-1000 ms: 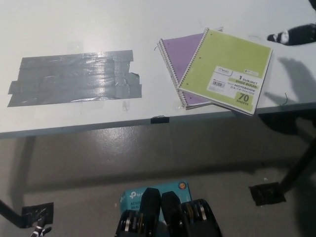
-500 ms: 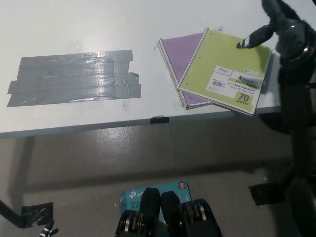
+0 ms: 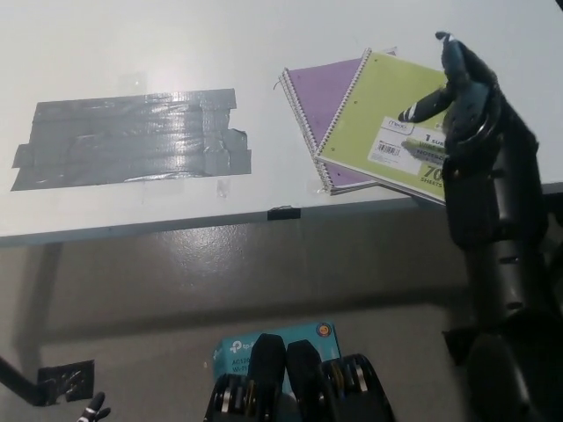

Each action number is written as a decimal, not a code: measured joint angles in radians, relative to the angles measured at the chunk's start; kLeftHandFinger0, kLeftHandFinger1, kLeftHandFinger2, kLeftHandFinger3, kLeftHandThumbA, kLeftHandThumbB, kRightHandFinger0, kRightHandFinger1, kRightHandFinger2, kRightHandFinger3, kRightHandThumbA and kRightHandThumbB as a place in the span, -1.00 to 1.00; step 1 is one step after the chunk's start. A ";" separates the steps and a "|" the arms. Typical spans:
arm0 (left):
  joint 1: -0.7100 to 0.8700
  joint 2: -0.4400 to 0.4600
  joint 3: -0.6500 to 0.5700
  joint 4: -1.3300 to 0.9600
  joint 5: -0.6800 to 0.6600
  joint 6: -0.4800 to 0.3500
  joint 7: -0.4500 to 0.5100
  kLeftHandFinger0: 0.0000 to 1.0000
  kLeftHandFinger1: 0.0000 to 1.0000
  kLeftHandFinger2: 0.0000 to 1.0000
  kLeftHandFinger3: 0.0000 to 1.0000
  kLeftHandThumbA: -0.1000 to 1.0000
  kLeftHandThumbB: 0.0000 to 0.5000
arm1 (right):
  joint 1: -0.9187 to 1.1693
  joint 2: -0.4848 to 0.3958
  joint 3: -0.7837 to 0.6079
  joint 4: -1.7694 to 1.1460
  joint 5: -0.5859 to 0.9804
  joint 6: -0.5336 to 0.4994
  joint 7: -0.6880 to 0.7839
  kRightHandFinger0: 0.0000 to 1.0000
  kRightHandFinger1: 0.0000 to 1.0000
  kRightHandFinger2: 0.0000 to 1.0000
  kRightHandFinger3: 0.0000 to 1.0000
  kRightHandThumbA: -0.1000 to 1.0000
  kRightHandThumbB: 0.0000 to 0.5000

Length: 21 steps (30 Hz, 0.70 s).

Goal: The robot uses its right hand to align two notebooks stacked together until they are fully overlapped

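Note:
Two spiral notebooks lie stacked at the white table's (image 3: 264, 44) front right. The green notebook (image 3: 378, 114) is on top, turned clockwise and shifted right, so the purple notebook (image 3: 321, 88) shows beneath it on the left. My black right hand (image 3: 457, 83) is above the green notebook's right part, open with its fingers apart, one finger pointing left over the cover's label. It does not touch the cover. The arm hides the green notebook's right edge. Only the tips of my black left hand (image 3: 92, 410) show at the bottom left.
A wide patch of grey tape (image 3: 132, 141) is stuck on the table's left half. A small black mark (image 3: 283, 212) sits on the front edge. On the floor below lie a teal box (image 3: 242, 345) and a table foot (image 3: 63, 380).
My right arm has swung in from the far right edge and now reaches over the green notebook's right part. The notebooks have not moved.

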 measured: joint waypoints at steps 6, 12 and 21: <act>-0.001 0.000 -0.011 0.000 0.004 0.000 -0.012 0.24 0.30 0.68 1.00 1.00 1.00 | 0.049 0.034 0.002 0.018 -0.007 0.000 -0.063 1.00 1.00 1.00 1.00 1.00 -0.01; 0.000 -0.001 -0.029 0.000 0.009 -0.002 -0.020 0.23 0.30 0.67 1.00 1.00 1.00 | 0.105 0.048 0.025 0.052 -0.017 0.000 -0.118 1.00 1.00 1.00 1.00 1.00 0.07; 0.000 -0.002 -0.040 -0.004 0.012 -0.001 -0.021 0.25 0.34 0.69 1.00 1.00 1.00 | 0.133 0.044 0.160 0.059 -0.016 0.000 -0.172 1.00 1.00 1.00 1.00 1.00 0.13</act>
